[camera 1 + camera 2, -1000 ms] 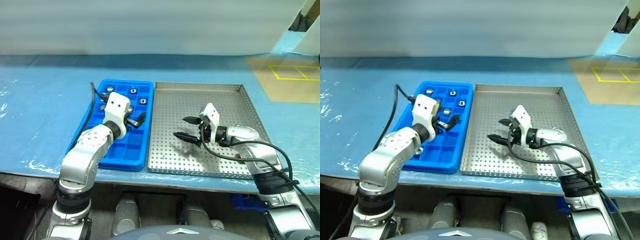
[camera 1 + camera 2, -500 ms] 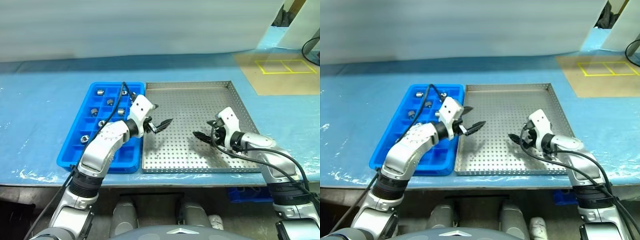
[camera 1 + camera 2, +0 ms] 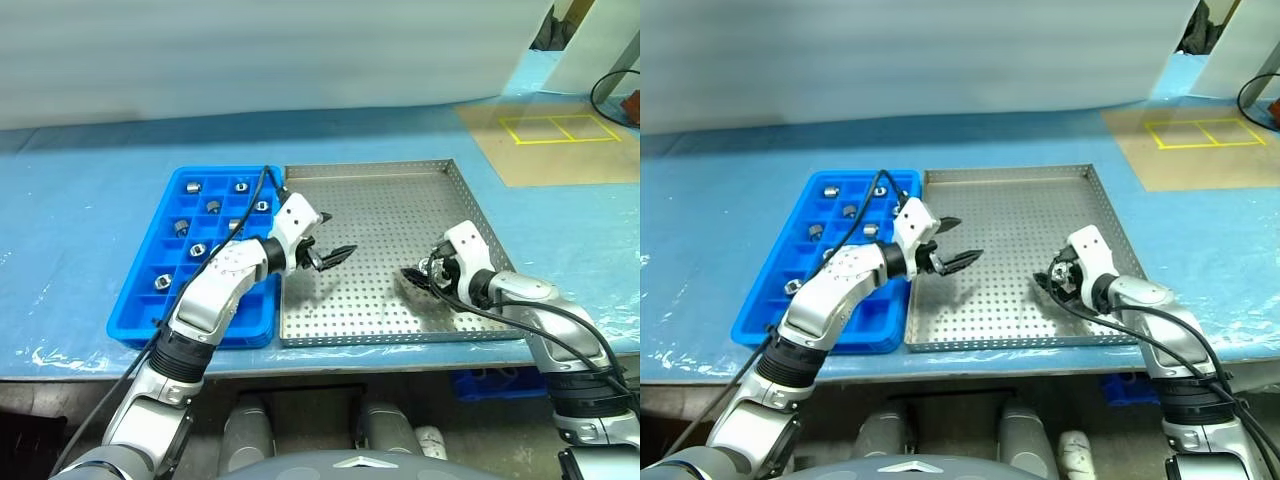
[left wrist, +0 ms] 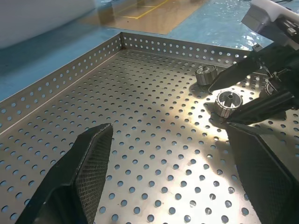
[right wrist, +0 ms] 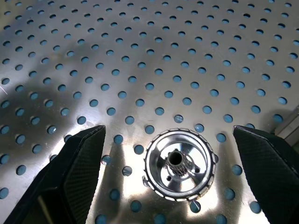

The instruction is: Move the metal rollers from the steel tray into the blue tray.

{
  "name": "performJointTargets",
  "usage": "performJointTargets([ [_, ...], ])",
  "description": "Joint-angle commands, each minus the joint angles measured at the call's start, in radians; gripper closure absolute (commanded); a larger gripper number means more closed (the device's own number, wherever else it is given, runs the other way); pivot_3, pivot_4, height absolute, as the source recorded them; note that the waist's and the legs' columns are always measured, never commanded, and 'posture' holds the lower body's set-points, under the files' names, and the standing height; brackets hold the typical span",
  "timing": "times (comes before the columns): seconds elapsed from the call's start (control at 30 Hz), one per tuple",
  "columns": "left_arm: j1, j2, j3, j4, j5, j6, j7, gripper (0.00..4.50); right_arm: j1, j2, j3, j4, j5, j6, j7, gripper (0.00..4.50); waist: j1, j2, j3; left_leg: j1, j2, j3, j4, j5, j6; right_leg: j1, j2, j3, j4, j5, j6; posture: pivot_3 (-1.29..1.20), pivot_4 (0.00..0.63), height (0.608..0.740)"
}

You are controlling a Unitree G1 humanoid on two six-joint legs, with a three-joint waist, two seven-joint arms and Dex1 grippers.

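Right gripper (image 5: 173,140): spread wide, straddling one roller (image 5: 178,164) on steel tray (image 3: 380,200), not gripped. Left gripper (image 3: 325,250): wide, empty, over same tray. Other rollers (image 3: 213,206) lodged in blue tray (image 3: 140,320).

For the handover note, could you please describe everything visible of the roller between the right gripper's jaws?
The metal roller is a short, shiny cylinder with a notched rim and a dark splined central hole. It stands on end on the steel tray, untouched, midway between the open jaws of the right gripper. A second roller sits just beyond it.
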Motion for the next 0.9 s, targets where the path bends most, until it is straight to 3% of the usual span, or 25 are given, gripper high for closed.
performJointTargets([
  [0.03,-0.012,0.029,-0.023,-0.022,-0.017,-0.019,-0.072,0.45,-0.007,-0.011,-0.004,-0.025,-0.003,0.021,-0.004,0.0,-0.001,0.0,0.0,0.0,0.0,0.0,0.0,0.0,0.0,0.0,0.0,0.0,0.0,0.0,0.0,-0.24,0.15,0.74],
  [0.33,-0.055,0.066,-0.062,0.014,-0.013,-0.027,-0.19,0.45,-0.021,0.0,0.023,0.004,-0.013,0.028,-0.001,0.0,-0.002,0.0,0.0,0.001,0.0,0.0,0.0,0.0,0.0,0.001,0.0,0.0,0.0,0.0,0.0,-0.24,0.15,0.74],
  [0.43,-0.079,0.065,-0.082,0.049,0.008,-0.054,-0.205,0.43,-0.029,0.009,0.017,0.021,-0.018,0.018,-0.01,0.65,-0.002,0.0,0.0,0.001,0.0,0.0,0.0,0.0,0.0,0.001,0.0,0.0,0.0,0.0,0.0,-0.24,0.15,0.74],
  [0.63,-0.094,0.067,-0.101,0.073,0.03,-0.076,-0.226,0.43,-0.026,0.016,0.002,0.028,-0.023,0.006,-0.025,2.69,-0.003,0.0,0.0,0.001,0.0,0.0,0.0,0.0,0.0,0.001,0.0,0.0,0.0,0.0,0.0,-0.25,0.15,0.74],
  [0.9,-0.099,0.069,-0.103,0.067,0.042,-0.082,-0.236,0.43,-0.032,-0.039,0.043,0.012,-0.052,-0.007,0.011,2.79,-0.003,0.0,0.0,0.002,0.0,0.0,0.0,0.0,0.0,0.002,-0.001,0.0,0.0,0.0,0.0,-0.25,0.15,0.74],
])
